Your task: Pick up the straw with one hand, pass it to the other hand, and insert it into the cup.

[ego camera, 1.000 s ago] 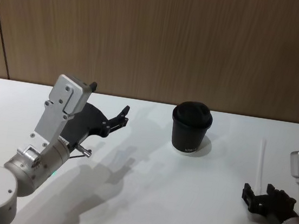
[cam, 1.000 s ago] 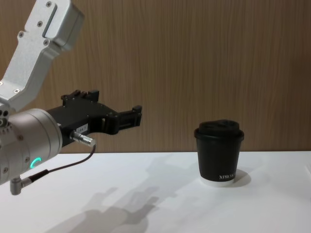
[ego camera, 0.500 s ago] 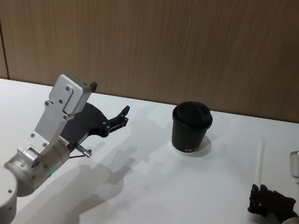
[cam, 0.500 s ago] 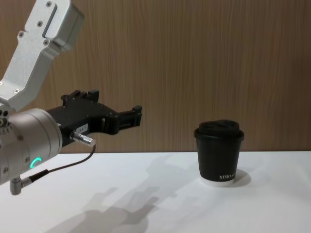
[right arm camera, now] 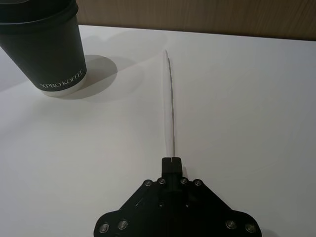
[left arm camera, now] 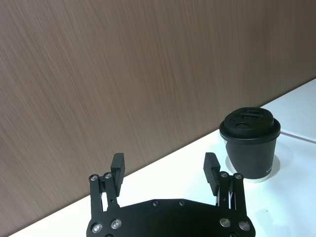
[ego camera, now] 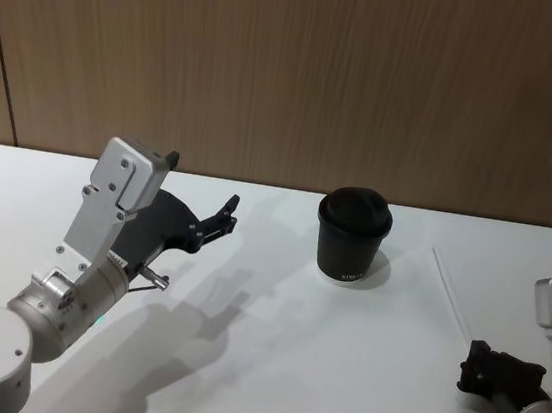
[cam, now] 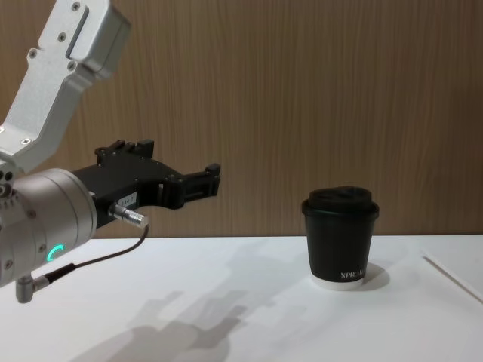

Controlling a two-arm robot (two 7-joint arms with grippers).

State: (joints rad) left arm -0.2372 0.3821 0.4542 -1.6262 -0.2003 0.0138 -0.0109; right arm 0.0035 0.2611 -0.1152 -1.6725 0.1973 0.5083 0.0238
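Observation:
The white straw (ego camera: 452,292) runs from my right gripper (ego camera: 475,364) toward the cup, low over the table at the right. In the right wrist view the right gripper (right arm camera: 172,160) is shut on the near end of the straw (right arm camera: 169,98). The far tip of the straw (cam: 453,276) points toward the black lidded cup (ego camera: 352,235), which stands upright at mid-table, apart from it. My left gripper (ego camera: 224,216) hangs open in the air to the left of the cup (cam: 340,237), holding nothing. Its fingers (left arm camera: 117,166) are spread wide.
The white table (ego camera: 268,357) ends at a wood-panelled wall (ego camera: 293,68) behind the cup. A dark cable (cam: 90,260) loops under the left wrist. Bare tabletop lies between the two arms.
My right gripper has closed on the straw's near end. The straw has swung so its far tip points left toward the cup. The left arm has not moved.

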